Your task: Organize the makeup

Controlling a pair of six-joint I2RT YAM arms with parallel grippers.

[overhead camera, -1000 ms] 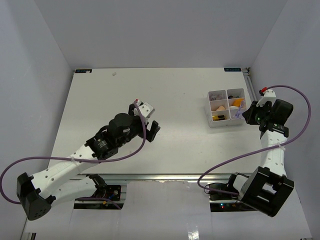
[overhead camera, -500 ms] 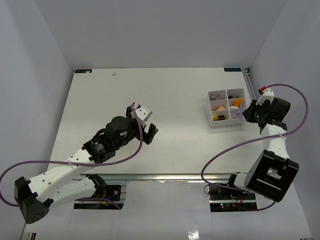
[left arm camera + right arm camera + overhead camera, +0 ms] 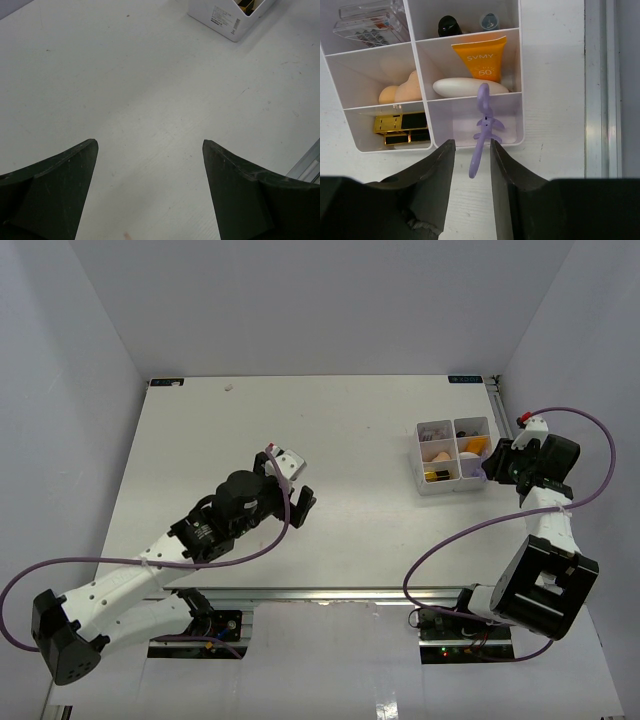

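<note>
Right arm's elbow has drawn up toward the tray (image 3: 419,462) over the last second. The right gripper (image 3: 472,144) has barely shifted from the tray's near right corner. Left gripper (image 3: 150,145) has eased back a touch and hangs over bare table, jaws wide apart, empty.

Loop (image 3: 483,125) lies across the near right compartment. Its upper end is on the divider by the compact (image 3: 460,86); its lower end pokes out over the outer wall, between the right fingers (image 3: 440,170). Jaws narrowly apart and neither pad seems to touch it, so I judge it let go, not gripped.

Tube (image 3: 480,59), sponge (image 3: 402,90) and case (image 3: 402,122) each sit in a compartment.

Judgement: placing looks nearly done, but the loop is only half in. It may snag on withdrawal or need a nudge.
</note>
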